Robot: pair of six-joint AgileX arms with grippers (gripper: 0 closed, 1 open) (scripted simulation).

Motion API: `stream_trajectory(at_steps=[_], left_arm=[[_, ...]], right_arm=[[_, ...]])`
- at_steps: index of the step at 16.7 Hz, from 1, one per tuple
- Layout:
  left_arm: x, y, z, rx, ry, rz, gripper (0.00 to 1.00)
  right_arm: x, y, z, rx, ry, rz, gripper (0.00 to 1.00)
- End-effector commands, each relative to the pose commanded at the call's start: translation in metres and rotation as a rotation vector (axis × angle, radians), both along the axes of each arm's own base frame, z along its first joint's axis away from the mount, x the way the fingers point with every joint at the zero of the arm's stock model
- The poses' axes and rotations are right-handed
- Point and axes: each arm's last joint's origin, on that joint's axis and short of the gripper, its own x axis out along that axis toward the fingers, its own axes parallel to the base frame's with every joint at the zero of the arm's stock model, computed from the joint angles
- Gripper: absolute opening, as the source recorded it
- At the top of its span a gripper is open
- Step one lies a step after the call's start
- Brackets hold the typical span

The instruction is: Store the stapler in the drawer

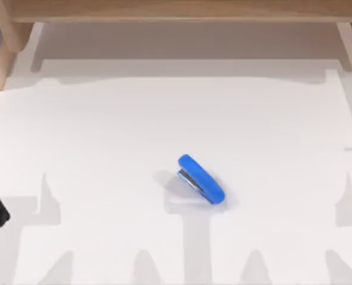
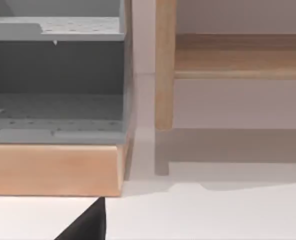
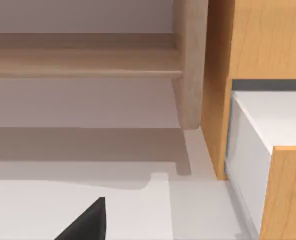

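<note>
The stapler (image 1: 200, 179) is seen lying free near the middle of the surface (image 1: 104, 130), untouched. No grasp has been made, so pickup and storage in the drawer (image 3: 268, 150) remain. Whether either tool is wide or narrow cannot be told.

grey shelving unit (image 2: 55, 90), wooden post (image 2: 164, 65), white table (image 2: 213, 215)

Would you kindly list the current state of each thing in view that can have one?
Small bright blue plastic stapler: closed, lying free on the white table, ungripped.
Wooden-fronted drawer with white inside: pulled open.
Grey perforated compartment with wooden front: open.
</note>
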Motion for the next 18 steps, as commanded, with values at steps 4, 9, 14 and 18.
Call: stream_trajectory(at_steps=[4,9,14,18], left_arm=[[0.0,0.0,0.0,0.0,0.0,0.0,1.0],[0.0,0.0,0.0,0.0,0.0,0.0,1.0],[0.0,0.0,0.0,0.0,0.0,0.0,1.0],[0.0,0.0,0.0,0.0,0.0,0.0,1.0]], right_arm=[[0.0,0.001,0.005,-0.001,0.017,0.009,1.0],[0.009,0.011,0.044,-0.014,0.167,0.084,1.0],[0.049,0.039,0.096,-0.076,0.444,0.213,1.0],[0.106,0.085,0.122,-0.171,0.707,0.332,1.0]])
